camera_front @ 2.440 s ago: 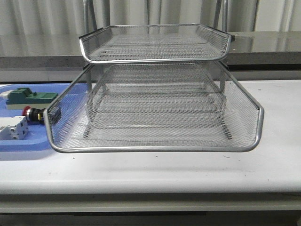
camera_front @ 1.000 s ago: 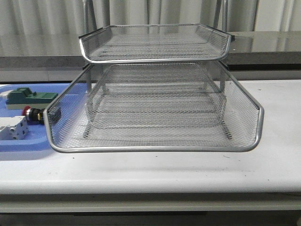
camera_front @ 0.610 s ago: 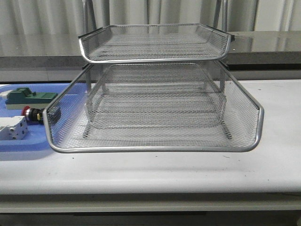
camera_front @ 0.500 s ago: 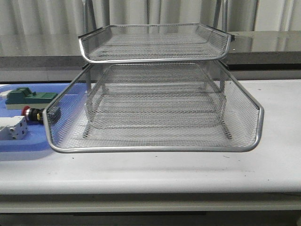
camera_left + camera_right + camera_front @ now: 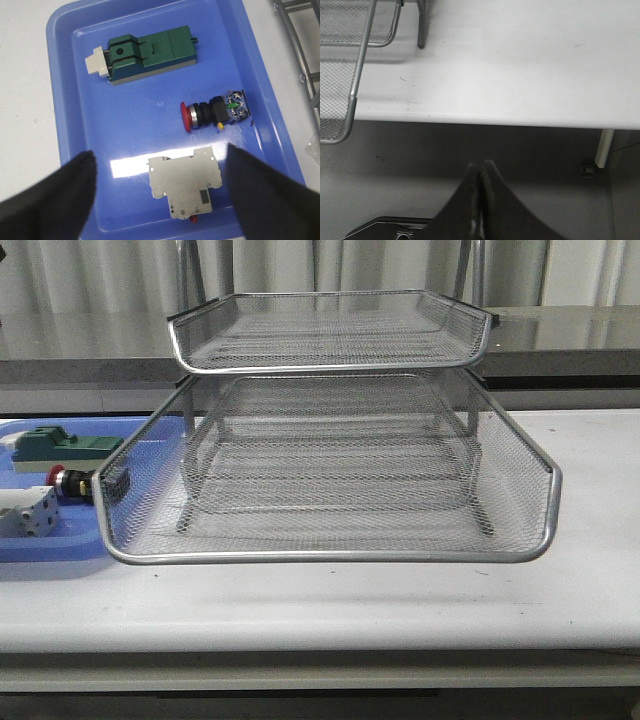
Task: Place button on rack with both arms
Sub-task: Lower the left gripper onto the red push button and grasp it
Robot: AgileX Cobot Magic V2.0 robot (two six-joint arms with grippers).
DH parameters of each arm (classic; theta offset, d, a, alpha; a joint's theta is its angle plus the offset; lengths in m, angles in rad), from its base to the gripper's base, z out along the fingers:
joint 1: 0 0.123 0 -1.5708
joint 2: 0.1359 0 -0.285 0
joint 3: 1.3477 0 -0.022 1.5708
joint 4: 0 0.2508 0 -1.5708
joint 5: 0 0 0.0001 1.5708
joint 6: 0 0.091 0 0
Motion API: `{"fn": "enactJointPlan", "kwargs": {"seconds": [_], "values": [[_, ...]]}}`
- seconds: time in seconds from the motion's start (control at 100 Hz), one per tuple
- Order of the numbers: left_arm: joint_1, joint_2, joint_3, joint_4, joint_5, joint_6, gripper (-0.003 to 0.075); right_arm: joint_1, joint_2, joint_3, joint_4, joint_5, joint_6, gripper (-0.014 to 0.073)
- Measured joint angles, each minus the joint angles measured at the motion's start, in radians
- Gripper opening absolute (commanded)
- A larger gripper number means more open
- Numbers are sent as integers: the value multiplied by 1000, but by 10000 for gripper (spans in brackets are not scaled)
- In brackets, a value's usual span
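Note:
The button (image 5: 68, 482) lies on its side in the blue tray, red head pointing left, just left of the rack (image 5: 330, 556). In the left wrist view the button (image 5: 212, 111) rests between a green block and a white block. My left gripper (image 5: 159, 152) hangs open above the tray, its dark fingers (image 5: 60, 200) spread either side of the white block and touching nothing. My right gripper (image 5: 481, 166) is shut and empty, out past the table's front edge over the floor, with a corner of the rack (image 5: 360, 65) to one side. Only a sliver of my left arm shows in the front view, at the top left corner.
The blue tray (image 5: 65, 125) also holds a green block (image 5: 145, 55) and a white block (image 5: 187, 182). The rack's wire rim (image 5: 295, 35) runs close along the tray's side. The white table (image 5: 520, 60) stretches right of the rack; a table leg (image 5: 602, 147) stands below.
The rack, button and blocks have stayed put in the front view. The shade along the blue tray's near edge has shrunk a little.

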Motion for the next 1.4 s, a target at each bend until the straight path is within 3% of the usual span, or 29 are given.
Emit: {"fn": "enactJointPlan", "kwargs": {"seconds": [0.27,0.48,0.66,1.12,1.4], "values": [[0,0,0,14,-3,1,569,0,0,0,0,0,0,-68],[0,2,-5,6,-43,30,557,0,0,0,0,0,0,-68],[0,53,-95,-22,-11,167,557,0,0,0,0,0,0,-68],[0,418,-442,-182,292,662,557,0,0,0,0,0,0,-68],[-12,517,-490,-184,340,796,557,0,0,0,0,0,0,-68]]}}
